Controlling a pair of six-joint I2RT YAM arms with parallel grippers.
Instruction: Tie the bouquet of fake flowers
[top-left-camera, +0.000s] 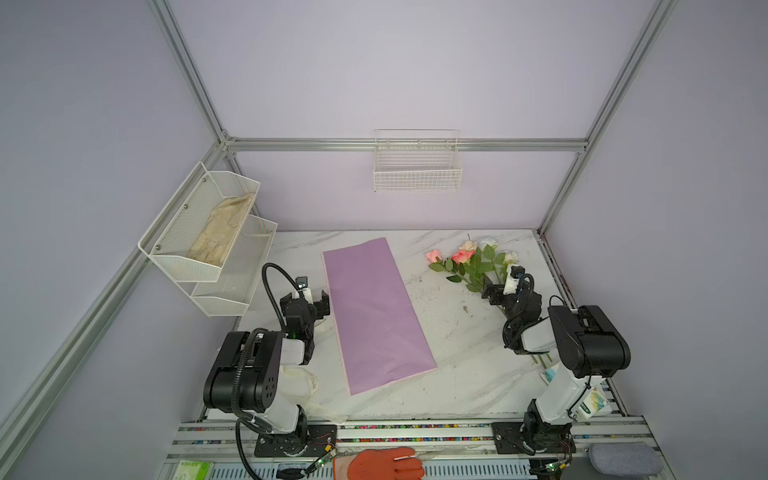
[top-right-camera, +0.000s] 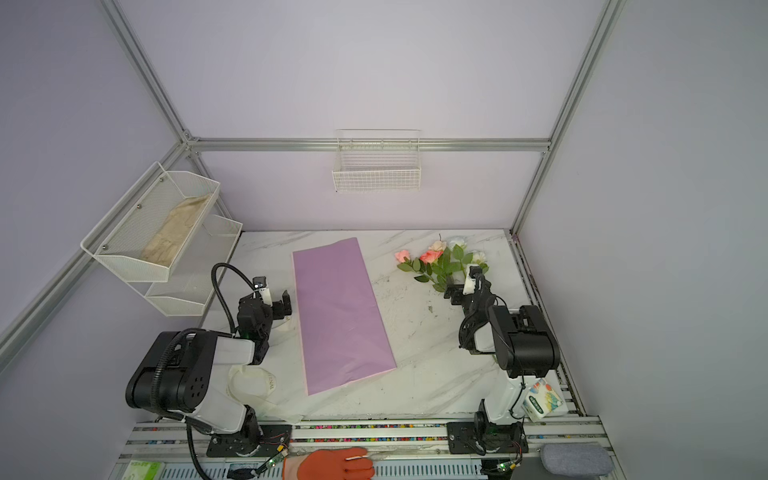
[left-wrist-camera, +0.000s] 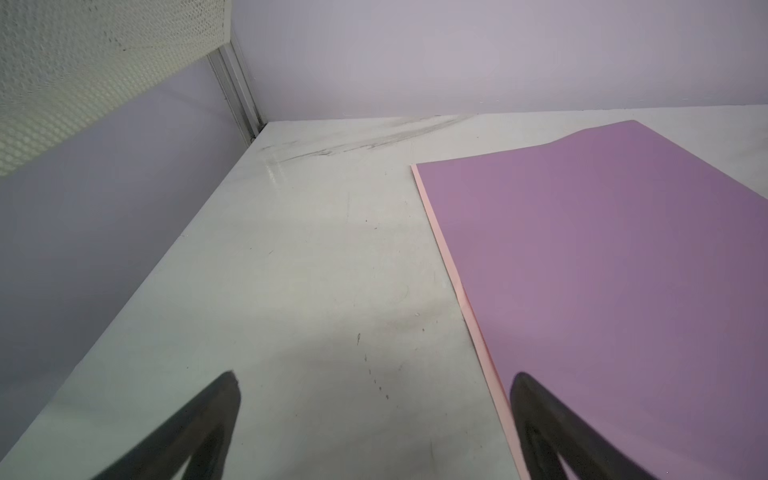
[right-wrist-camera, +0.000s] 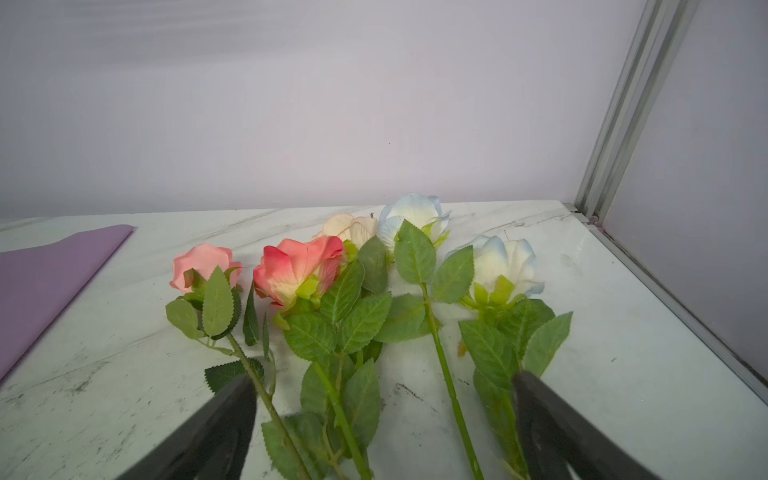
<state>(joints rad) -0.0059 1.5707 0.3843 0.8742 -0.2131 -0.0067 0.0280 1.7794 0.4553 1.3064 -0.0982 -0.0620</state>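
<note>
The wrapping paper (top-left-camera: 374, 316) is lilac, edged pink. The fake flowers (top-left-camera: 473, 262) show pink, coral, white, pale blue, with green leaves.

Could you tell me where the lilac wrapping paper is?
The lilac wrapping paper lies mid-table in both top views, between the left claw and artificial roses.

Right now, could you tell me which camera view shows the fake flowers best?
The right wrist view: the fake flowers fill it, blooms, leaves and stems distinct, ahead of the open right pincer. In both top views they look small, lower stems hidden by the arm. The left wrist view shows none.
</note>
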